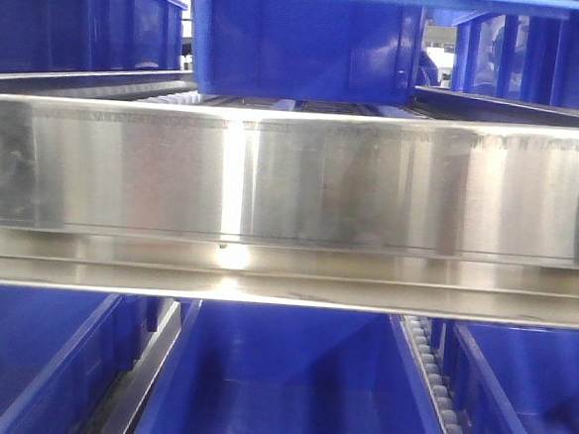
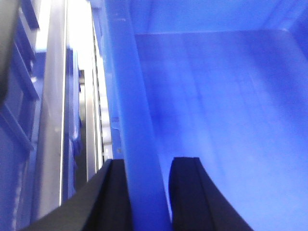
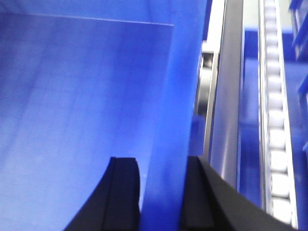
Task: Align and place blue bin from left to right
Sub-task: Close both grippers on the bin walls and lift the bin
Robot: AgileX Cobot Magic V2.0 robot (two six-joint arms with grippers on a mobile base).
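Note:
In the left wrist view my left gripper [image 2: 149, 161] straddles the left wall of the blue bin [image 2: 231, 120], one black finger outside and one inside, pressed on the rim. My right gripper [image 3: 159, 159] clamps the opposite right wall of the blue bin [image 3: 72, 96] the same way. The bin's bare inside fills both wrist views. In the front view an open blue bin [image 1: 278, 375] lies below the steel beam in the middle lane. Neither gripper shows there, and I cannot tell whether it is the held bin.
A wide steel shelf beam [image 1: 292, 177] crosses the front view. Above it stand a dark blue bin [image 1: 302, 39] and others at both sides. Roller rails [image 3: 276, 125] and steel guides [image 2: 53, 120] run close beside the held bin. More blue bins flank the lower lane.

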